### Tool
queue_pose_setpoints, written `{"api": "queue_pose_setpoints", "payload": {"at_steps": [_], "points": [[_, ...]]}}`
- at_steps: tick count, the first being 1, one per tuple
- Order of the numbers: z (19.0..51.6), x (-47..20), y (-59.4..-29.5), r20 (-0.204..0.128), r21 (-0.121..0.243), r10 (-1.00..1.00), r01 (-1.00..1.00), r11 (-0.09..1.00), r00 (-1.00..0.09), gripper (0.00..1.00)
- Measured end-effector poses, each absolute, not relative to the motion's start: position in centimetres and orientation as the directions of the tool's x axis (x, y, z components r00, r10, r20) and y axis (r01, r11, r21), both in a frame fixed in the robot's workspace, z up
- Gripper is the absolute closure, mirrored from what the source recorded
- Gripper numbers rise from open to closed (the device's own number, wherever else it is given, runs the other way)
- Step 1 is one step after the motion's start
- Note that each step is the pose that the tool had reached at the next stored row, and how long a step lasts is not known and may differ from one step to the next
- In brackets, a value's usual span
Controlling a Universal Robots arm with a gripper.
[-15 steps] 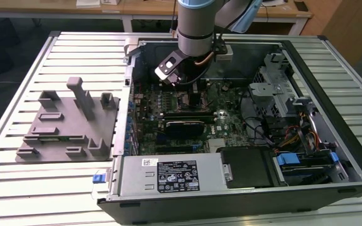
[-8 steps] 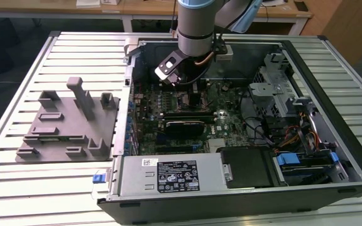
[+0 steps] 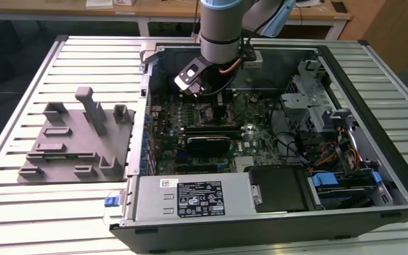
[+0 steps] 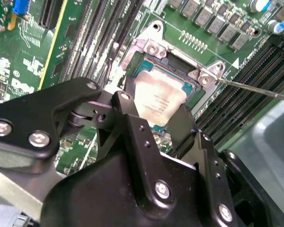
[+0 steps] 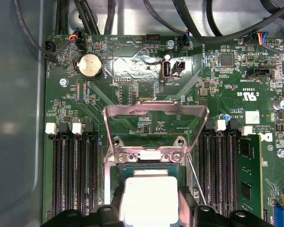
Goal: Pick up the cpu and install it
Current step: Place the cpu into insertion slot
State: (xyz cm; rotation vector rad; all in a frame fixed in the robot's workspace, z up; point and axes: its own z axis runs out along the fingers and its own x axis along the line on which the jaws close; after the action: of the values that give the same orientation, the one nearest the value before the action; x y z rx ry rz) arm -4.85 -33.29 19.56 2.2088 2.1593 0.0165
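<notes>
While the load plate (image 5: 156, 109) stands raised to clear the socket (image 5: 112, 163), the gripper (image 4: 155, 111) hangs toward 11 o'clock of the case (image 3: 275, 231) in the exterior view, jaws closing toward the cpu's (image 5: 149, 196) opposite edges as it sits in the socket.

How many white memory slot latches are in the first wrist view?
4 white latches: two together on one side of the cpu, two across it; others may be hidden.
</notes>
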Motion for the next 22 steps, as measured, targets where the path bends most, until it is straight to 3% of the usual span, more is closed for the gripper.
{"api": "queue_pose_setpoints", "payload": {"at_steps": [22], "points": [[19.58, -4.85, -33.3, -0.03, 0.045, 0.999, 0.999, -0.022, 0.023, 0.47]]}}
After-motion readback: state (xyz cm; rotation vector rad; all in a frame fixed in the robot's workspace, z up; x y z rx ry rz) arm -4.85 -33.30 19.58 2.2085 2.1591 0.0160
